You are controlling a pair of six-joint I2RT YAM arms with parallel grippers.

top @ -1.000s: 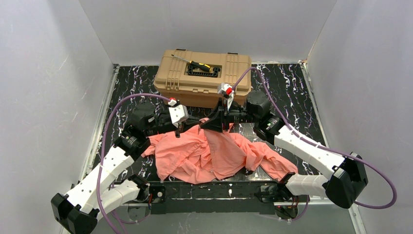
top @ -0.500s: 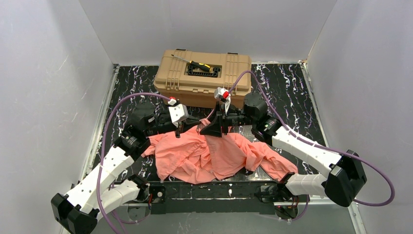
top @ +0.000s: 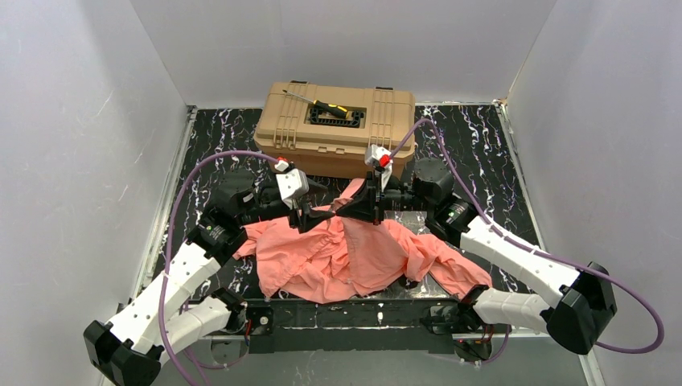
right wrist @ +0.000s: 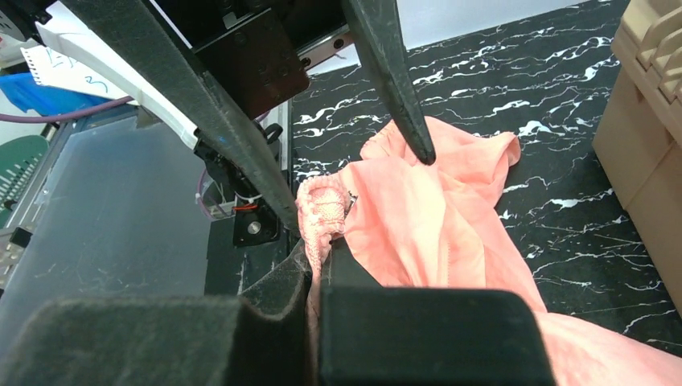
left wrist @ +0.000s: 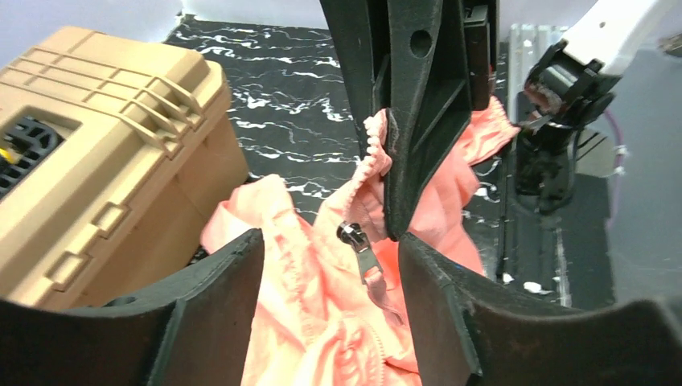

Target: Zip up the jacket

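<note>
1 jacket [top: 338, 259] | 1 toolbox [top: 283, 133] | right gripper [right wrist: 316, 273] — clamps jacket | left gripper [left wrist: 330, 261] — parted

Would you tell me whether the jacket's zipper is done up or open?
Open: the jacket lies crumpled, and the right pincer pinches a loose toothed edge above the slider.

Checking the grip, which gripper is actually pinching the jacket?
The right gripper: its jaws are shut on the jacket's edge, while the left gripper stands open, gripping nothing.
</note>
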